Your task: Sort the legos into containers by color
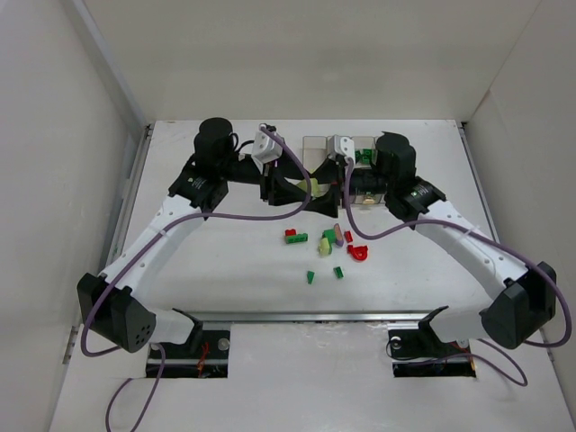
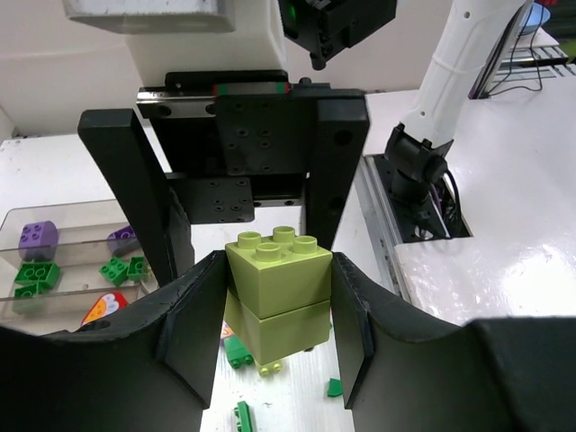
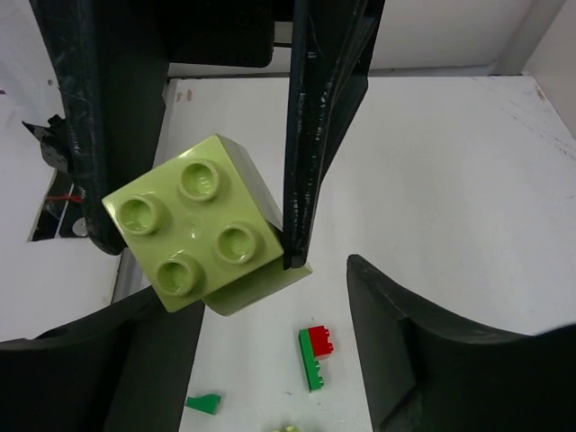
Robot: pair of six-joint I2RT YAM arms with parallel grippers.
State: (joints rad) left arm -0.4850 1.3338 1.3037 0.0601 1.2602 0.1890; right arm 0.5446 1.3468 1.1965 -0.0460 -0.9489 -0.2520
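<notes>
Your left gripper (image 2: 279,270) clamps a pale yellow-green lego stack (image 2: 277,290). Your right gripper (image 3: 270,292) straddles it, partly open, with one finger clear.

The brick stack (image 2: 274,279) was pale yellow-green all over. At nine o'clock from it, the clear container (image 2: 76,216) held purple bricks (image 2: 38,238) and green bricks (image 2: 36,273). In the right wrist view, a red-and-green clump (image 3: 315,355) lay at five o'clock on the white table (image 3: 450,162).

Bright, even light from above. Faint soft shadows beneath the arms (image 1: 153,238) on the white bench (image 1: 225,279). Crisp on the pale green brick (image 2: 277,288); dark, slightly soft on nearest fingers (image 2: 108,378). Mild wide-angle stretch at wrist-view edges.
</notes>
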